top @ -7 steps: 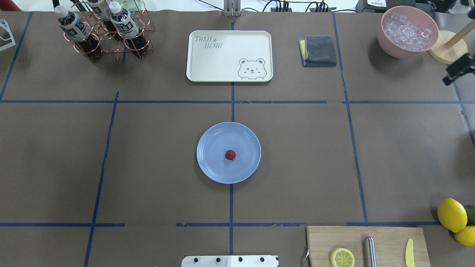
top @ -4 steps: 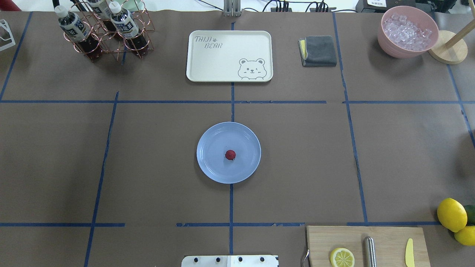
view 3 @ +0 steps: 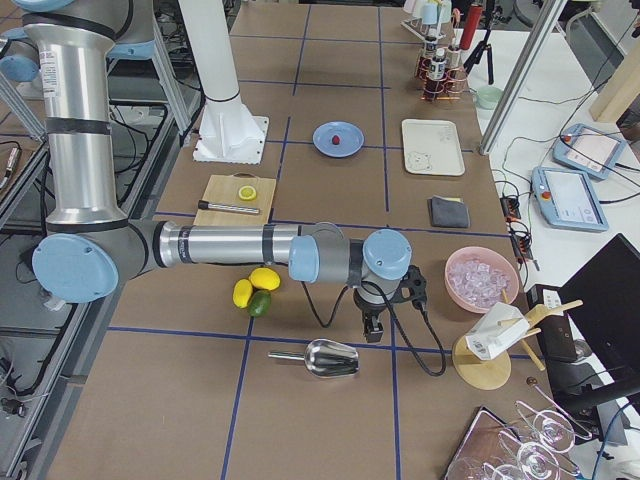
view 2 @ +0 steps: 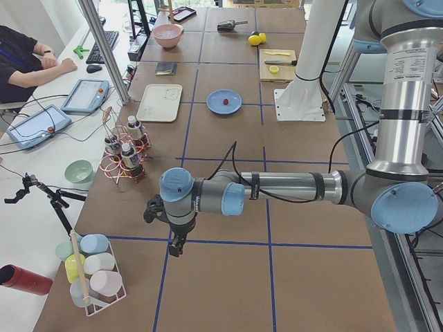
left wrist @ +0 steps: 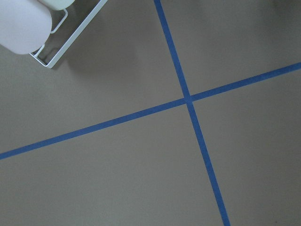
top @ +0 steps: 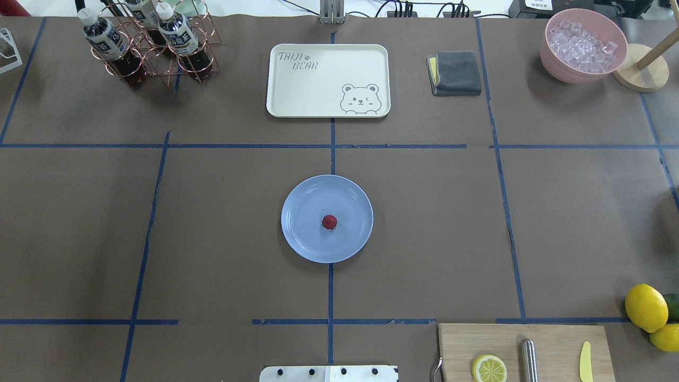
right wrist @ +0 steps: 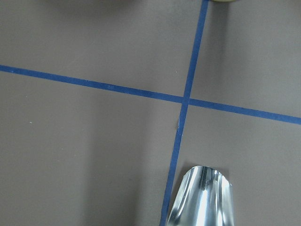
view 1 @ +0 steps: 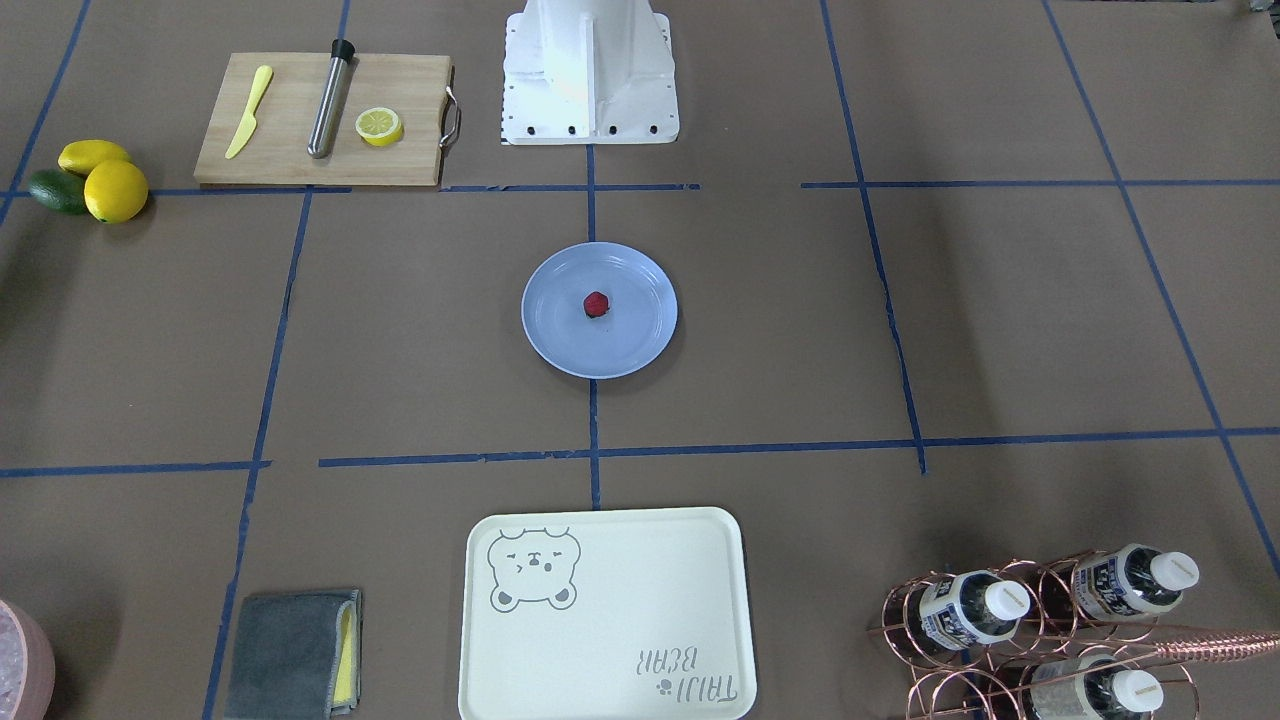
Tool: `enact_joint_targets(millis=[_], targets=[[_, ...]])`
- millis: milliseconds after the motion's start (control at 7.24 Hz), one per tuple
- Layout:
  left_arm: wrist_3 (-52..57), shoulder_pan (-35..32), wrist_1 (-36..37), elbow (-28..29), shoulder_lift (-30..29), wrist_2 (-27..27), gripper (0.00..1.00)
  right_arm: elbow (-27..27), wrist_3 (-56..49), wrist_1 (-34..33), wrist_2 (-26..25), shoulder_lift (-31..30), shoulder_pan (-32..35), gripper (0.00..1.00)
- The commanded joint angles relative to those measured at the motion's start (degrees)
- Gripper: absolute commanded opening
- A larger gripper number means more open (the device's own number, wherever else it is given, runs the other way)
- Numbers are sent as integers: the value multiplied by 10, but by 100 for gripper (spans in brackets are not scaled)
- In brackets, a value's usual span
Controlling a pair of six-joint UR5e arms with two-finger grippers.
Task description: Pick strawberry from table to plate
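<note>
One strawberry (top: 329,222) lies near the middle of the plate (top: 302,236).

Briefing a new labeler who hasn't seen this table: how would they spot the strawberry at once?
Find the round pale blue plate in the middle of the brown table, on the central tape line. The strawberry lies near its centre: a tiny dark red berry, far smaller than the yellow lemons by the wooden board.

Brown desk (top: 212,223), blue tape grid (top: 238,145). Blue plate (top: 302,239) frame centre; cream bear tray (top: 318,90) top centre; grey cloth (top: 459,73) and pink ice bowl (top: 567,77) upper right; bottle rack (top: 159,53) upper left; wooden board (top: 551,345), lemons (top: 645,307) lower right.
</note>
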Motion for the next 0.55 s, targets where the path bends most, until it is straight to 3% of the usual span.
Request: enact_joint_targets(millis=[0,415], targets=[[-25,-1,1,2,-2,-9,100,-17,-1,11,11,-9,18,100],[-30,-1,1,1,-2,-12,100,-16,-2,12,11,-12,23,100]])
